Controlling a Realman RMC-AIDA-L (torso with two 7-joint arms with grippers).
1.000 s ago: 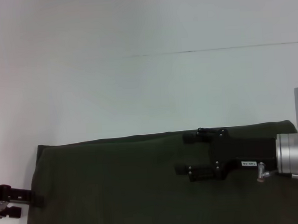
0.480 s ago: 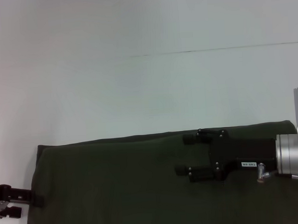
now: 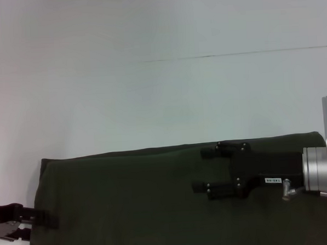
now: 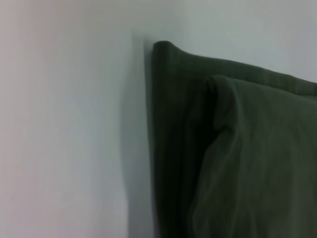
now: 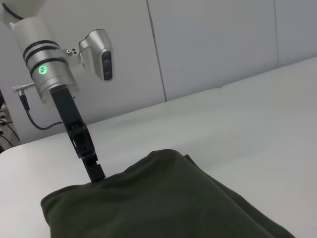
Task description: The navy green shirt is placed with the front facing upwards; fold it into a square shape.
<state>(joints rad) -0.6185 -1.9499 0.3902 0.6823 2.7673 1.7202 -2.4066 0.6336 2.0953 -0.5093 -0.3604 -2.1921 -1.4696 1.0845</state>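
Observation:
The navy green shirt (image 3: pixel 129 201) lies folded in a long dark olive band across the near part of the white table (image 3: pixel 151 101). Its print, collar and label are hidden. My right gripper (image 3: pixel 204 170) hovers over the shirt's right half, fingers apart and empty. My left gripper (image 3: pixel 40 228) is at the shirt's left edge, fingers wide apart, the upper finger (image 3: pixel 48 219) reaching over the cloth. The right wrist view shows the left gripper (image 5: pixel 94 171) touching the shirt (image 5: pixel 158 198) at its edge. The left wrist view shows the shirt's layered folded corner (image 4: pixel 237 148).
The white table runs far beyond the shirt, with a thin seam line (image 3: pixel 231 54) across it. Pale wall panels (image 5: pixel 213 44) stand behind the table in the right wrist view. The shirt's near part runs out of the head view.
My left gripper has moved right, so its upper finger lies farther over the shirt's left edge. The right gripper and the shirt have not moved.

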